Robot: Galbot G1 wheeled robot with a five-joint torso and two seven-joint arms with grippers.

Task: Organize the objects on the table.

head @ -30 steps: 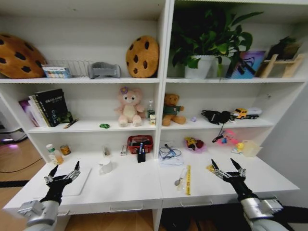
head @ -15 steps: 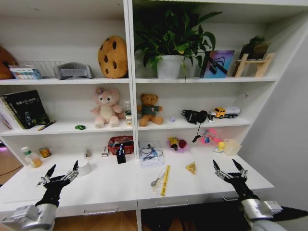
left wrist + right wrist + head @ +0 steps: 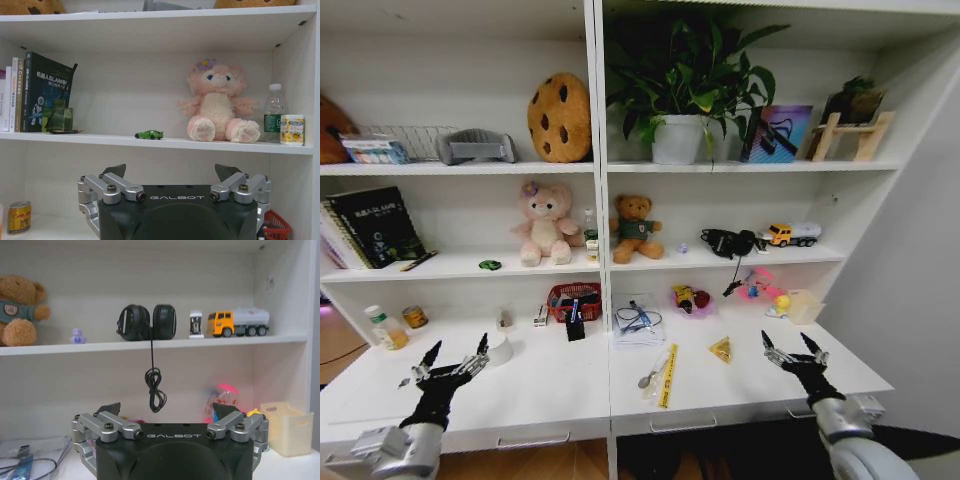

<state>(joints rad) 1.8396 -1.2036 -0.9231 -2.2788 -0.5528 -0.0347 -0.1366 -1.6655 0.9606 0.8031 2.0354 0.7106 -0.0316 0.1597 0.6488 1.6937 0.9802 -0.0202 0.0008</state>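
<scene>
My left gripper (image 3: 457, 352) hovers open over the front left of the white table (image 3: 555, 400), holding nothing. My right gripper (image 3: 786, 345) is open and holding nothing over the table's front right. A white cup (image 3: 498, 348) stands just beyond the left gripper. A yellow ruler (image 3: 667, 362), a spoon (image 3: 653, 373) and a yellow triangle (image 3: 721, 349) lie mid-table. A small tin (image 3: 414, 317) stands at the back left. The tiny green toy car (image 3: 489, 265) sits on the shelf above; the left wrist view shows the car (image 3: 149, 134) beyond the open left gripper (image 3: 172, 172).
A red basket (image 3: 570, 298), a notebook with cables (image 3: 638, 325), small toys (image 3: 690, 298) and a pale box (image 3: 805, 305) line the table's back. Shelves above carry plush toys (image 3: 545, 225), books (image 3: 375, 225), headphones (image 3: 147, 322) and a toy truck (image 3: 240, 322). A wall bounds the right side.
The whole picture has shifted: the camera turned right, so the shelf divider now sits left of centre. Both grippers keep the same open pose.
</scene>
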